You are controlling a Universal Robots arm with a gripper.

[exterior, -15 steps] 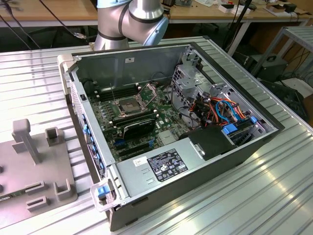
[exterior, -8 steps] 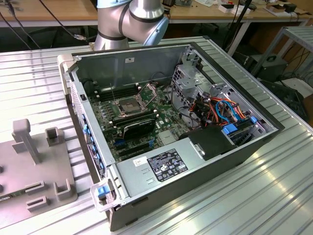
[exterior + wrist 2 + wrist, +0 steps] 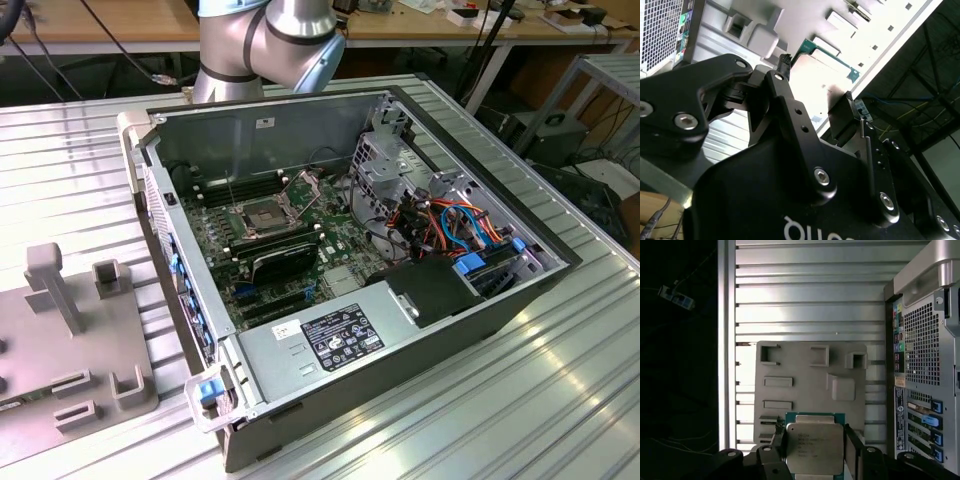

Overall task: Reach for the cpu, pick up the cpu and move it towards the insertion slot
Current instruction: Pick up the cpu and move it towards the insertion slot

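Note:
The cpu (image 3: pixel 815 450) is a pale silvery square chip on a green board. In the first wrist view it sits between my gripper's (image 3: pixel 814 434) black fingers, which press on two opposite sides. It hangs well above the grey fixture plate (image 3: pixel 805 365). The second wrist view shows the cpu's green edge (image 3: pixel 832 56) in the gripper (image 3: pixel 816 77), between the same fingers. The insertion slot (image 3: pixel 262 215), a silvery frame with a dark centre, lies on the motherboard inside the open computer case (image 3: pixel 480 300). In the exterior view the arm rises out of the picture behind the case.
A black expansion card (image 3: pixel 285 258) lies just in front of the slot, and the grey power supply box (image 3: pixel 330 340) is nearer the case front. Orange and blue cables (image 3: pixel 450 225) lie inside the case's right part in the exterior view. The fixture plate (image 3: pixel 60 340) with upright posts stands left of the case on the ribbed metal table.

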